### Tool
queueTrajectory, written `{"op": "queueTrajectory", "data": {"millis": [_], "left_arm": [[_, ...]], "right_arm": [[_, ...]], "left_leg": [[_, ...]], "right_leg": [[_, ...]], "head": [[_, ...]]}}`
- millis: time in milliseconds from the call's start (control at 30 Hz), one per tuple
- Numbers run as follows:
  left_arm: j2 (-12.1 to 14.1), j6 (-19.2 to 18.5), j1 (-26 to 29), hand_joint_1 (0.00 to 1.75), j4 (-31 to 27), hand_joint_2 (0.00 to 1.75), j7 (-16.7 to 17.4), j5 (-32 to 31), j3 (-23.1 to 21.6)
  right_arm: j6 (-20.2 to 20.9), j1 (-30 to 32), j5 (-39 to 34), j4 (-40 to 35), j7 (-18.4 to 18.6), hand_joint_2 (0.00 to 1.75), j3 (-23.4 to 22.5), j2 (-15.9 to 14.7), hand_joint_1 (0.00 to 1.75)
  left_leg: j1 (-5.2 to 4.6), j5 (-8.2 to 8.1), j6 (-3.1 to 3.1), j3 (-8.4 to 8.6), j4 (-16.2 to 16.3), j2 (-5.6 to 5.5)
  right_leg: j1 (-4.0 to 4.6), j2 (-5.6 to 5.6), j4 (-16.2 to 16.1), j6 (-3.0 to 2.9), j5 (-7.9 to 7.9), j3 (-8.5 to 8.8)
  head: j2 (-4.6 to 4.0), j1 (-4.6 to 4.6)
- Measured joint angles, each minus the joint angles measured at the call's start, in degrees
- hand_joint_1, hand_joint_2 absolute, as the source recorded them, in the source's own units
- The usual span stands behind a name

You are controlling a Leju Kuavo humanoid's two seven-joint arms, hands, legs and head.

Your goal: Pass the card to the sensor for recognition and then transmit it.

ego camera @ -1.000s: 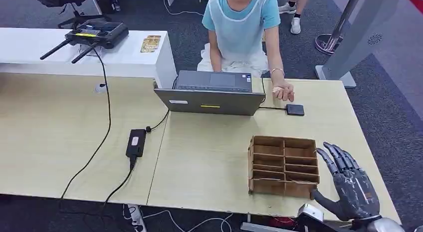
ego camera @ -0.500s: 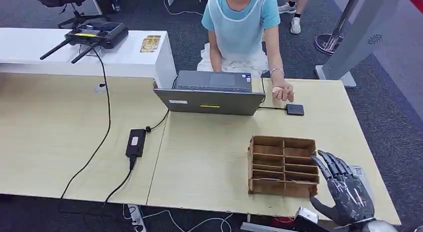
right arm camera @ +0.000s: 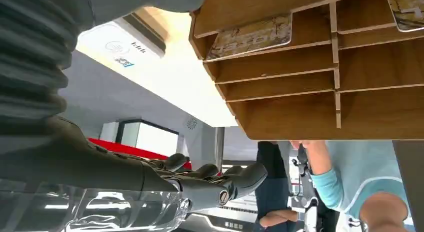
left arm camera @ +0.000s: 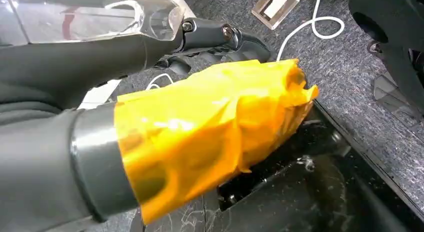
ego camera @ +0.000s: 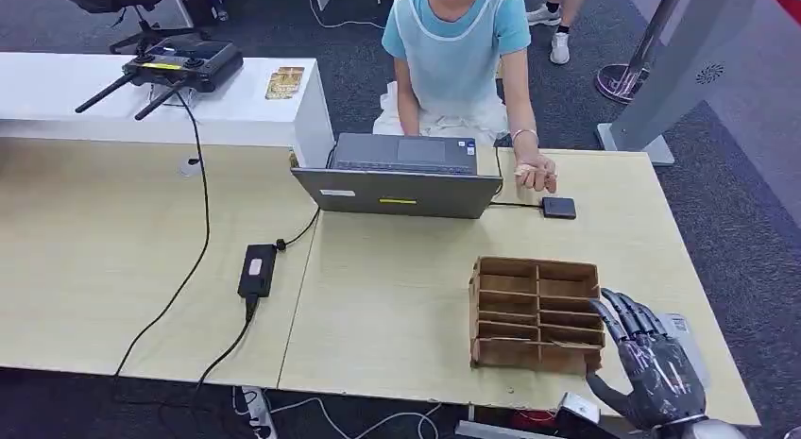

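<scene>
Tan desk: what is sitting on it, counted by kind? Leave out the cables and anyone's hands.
Laptop: 1
Wooden compartment rack: 1
Black power adapter: 1
Small black square pad: 1
White device beside the rack: 1
Total: 5

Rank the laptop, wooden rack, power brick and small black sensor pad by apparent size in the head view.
1. Laptop
2. Wooden rack, though it sits nearer the camera, so the gap is unsure
3. Power brick
4. Sensor pad
</scene>
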Motion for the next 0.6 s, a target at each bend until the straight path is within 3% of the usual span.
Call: {"op": "queueTrajectory", "data": {"millis": [67, 200, 267, 367, 600], "left_arm": [[0.0, -0.09, 0.0, 0.0, 0.0, 0.0, -0.13, 0.02, 0.0], [0.0, -0.17, -0.01, 0.0, 0.0, 0.0, -0.17, 0.2, 0.0], [0.02, -0.17, 0.0, 0.0, 0.0, 0.0, -0.2, 0.42, 0.0], [0.04, -0.24, 0.03, 0.0, 0.0, 0.0, -0.33, 0.74, 0.0], [0.2, -0.48, 0.19, 0.0, 0.0, 0.0, -0.48, 1.86, 0.13]], "right_arm": [[0.0, -0.01, -0.07, 0.22, -0.02, 1.75, 0.26, 0.0, 0.17], [-0.24, -0.01, -0.28, 0.68, -0.02, 1.75, 0.92, 0.0, 0.38], [-0.28, -0.01, -0.39, 0.9, -0.02, 1.75, 1.2, 0.0, 0.38], [-0.54, -0.01, -0.39, 1.24, -0.02, 1.75, 1.59, 0.0, 0.17], [-1.22, 0.12, -0.46, 1.81, 0.15, 1.75, 2.6, 0.0, 0.23]], "left_leg": [[0.0, 0.0, 0.0, 0.0, 0.0, 0.0], [0.0, 0.0, 0.0, 0.01, 0.0, -0.01], [0.0, 0.0, 0.0, 0.01, 0.0, -0.01], [0.0, 0.0, 0.0, 0.01, 0.0, -0.02], [-0.01, 0.0, 0.0, 0.01, 0.0, -0.02]], "right_leg": [[0.0, 0.0, 0.0, 0.0, 0.0, 0.0], [0.0, 0.0, 0.0, 0.0, 0.0, 0.0], [0.0, 0.0, 0.0, 0.0, 0.0, 0.0], [0.0, 0.0, 0.0, 0.0, 0.0, 0.0], [0.0, 0.0, 0.0, 0.0, 0.0, 0.0]], "head": [[-0.02, 0.0], [0.0, 0.0], [0.0, 0.0], [-0.02, 0.0], [-0.02, 0.0]]}}
